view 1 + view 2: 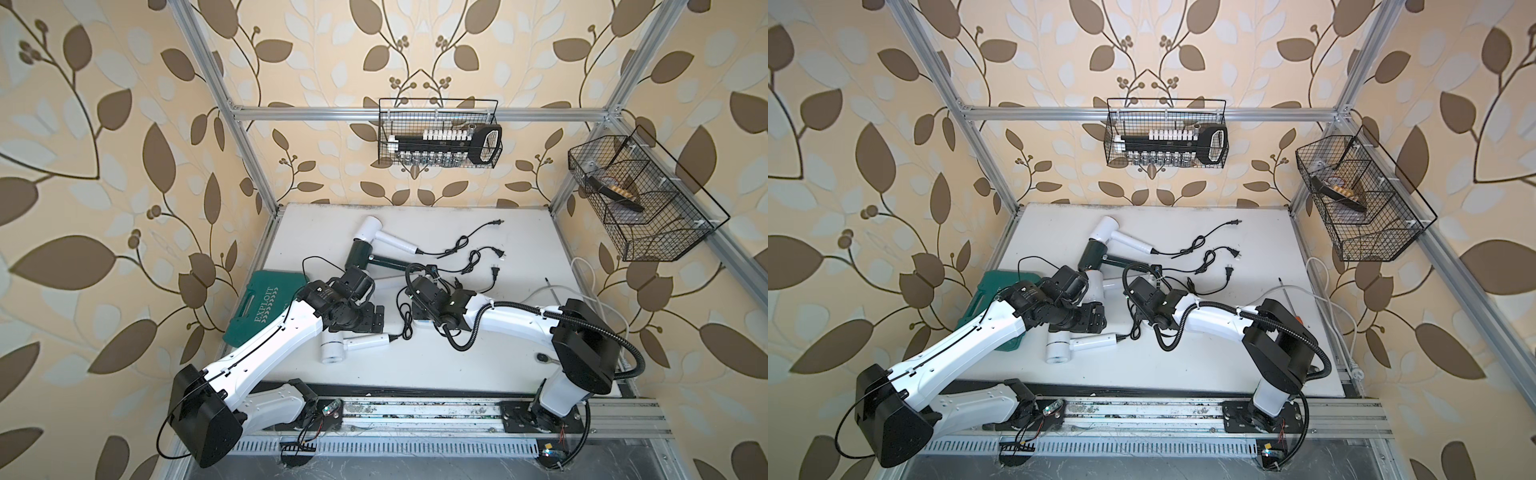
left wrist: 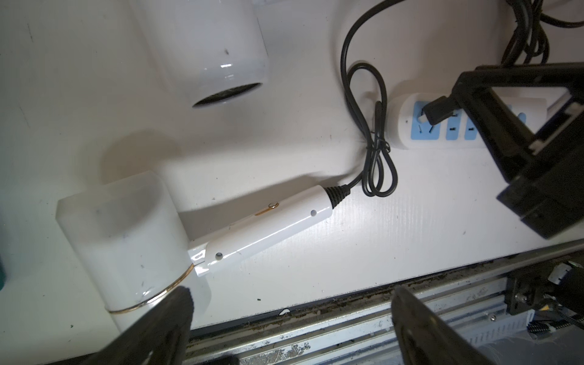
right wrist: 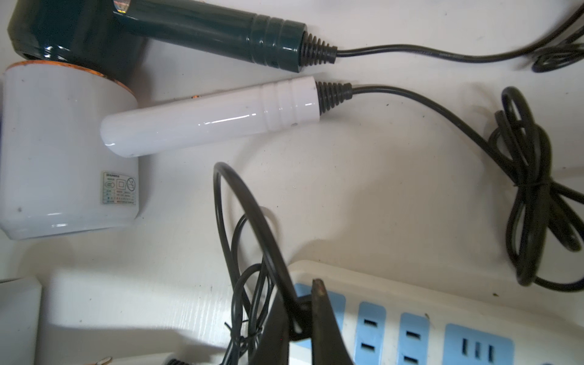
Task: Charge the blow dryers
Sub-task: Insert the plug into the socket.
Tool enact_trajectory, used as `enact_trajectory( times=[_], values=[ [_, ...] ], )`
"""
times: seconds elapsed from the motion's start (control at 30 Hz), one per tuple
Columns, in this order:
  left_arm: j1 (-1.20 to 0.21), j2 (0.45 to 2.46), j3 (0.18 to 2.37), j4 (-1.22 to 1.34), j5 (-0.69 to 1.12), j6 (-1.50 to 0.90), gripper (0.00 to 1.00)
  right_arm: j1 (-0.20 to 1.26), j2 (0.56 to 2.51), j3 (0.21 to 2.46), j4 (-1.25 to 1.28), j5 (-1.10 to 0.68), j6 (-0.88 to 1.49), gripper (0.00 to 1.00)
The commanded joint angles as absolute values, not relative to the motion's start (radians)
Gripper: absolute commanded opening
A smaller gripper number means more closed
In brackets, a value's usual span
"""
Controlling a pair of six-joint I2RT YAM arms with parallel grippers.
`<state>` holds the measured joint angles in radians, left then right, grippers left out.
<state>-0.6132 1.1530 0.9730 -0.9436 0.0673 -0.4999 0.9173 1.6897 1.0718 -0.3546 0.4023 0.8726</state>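
Observation:
Four blow dryers lie on the white table. A white one (image 1: 370,228) and the dark green one (image 1: 359,253) are at the back. Another white one (image 3: 63,151) lies beside the green one. The nearest white dryer (image 2: 126,234) lies by the front edge, its handle (image 1: 368,343) pointing at the power strip (image 2: 474,134). My left gripper (image 2: 292,300) hangs open over this dryer's head, holding nothing. My right gripper (image 3: 300,303) is shut on a black plug (image 2: 437,110) at the strip's end socket. A looped black cord (image 3: 240,221) runs up from the plug.
A green tool case (image 1: 262,303) lies at the table's left, under my left arm. Three loose plugs (image 1: 498,223) (image 1: 500,254) (image 1: 495,272) with tied cords lie at the back right. Two wire baskets (image 1: 440,133) (image 1: 640,199) hang on the walls. The metal rail (image 2: 316,335) runs along the front edge.

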Motion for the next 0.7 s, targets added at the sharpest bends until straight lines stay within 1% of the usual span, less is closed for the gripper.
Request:
enact_trajectory(
  times=[0.0,0.1,0.2,0.43,0.67],
  values=[
    [-0.602,1.123,1.006,-0.965,0.033,-0.497,0.99,0.942,1.71,1.062,-0.398,0.446,0.922,0.0],
    [-0.603,1.124,1.004,-0.96,0.041,-0.497,0.99,0.954,1.718,1.092,-0.455,0.499,0.95,0.0],
    [-0.603,1.144,1.005,-0.954,0.068,-0.495,0.99,0.957,1.736,1.111,-0.485,0.507,0.97,0.0],
    [-0.603,1.144,0.99,-0.913,0.116,-0.498,0.99,0.989,1.725,1.117,-0.464,0.543,0.972,0.0],
    [-0.602,1.114,0.971,-0.897,0.111,-0.501,0.99,0.997,1.698,1.118,-0.455,0.571,0.961,0.0]
  ],
)
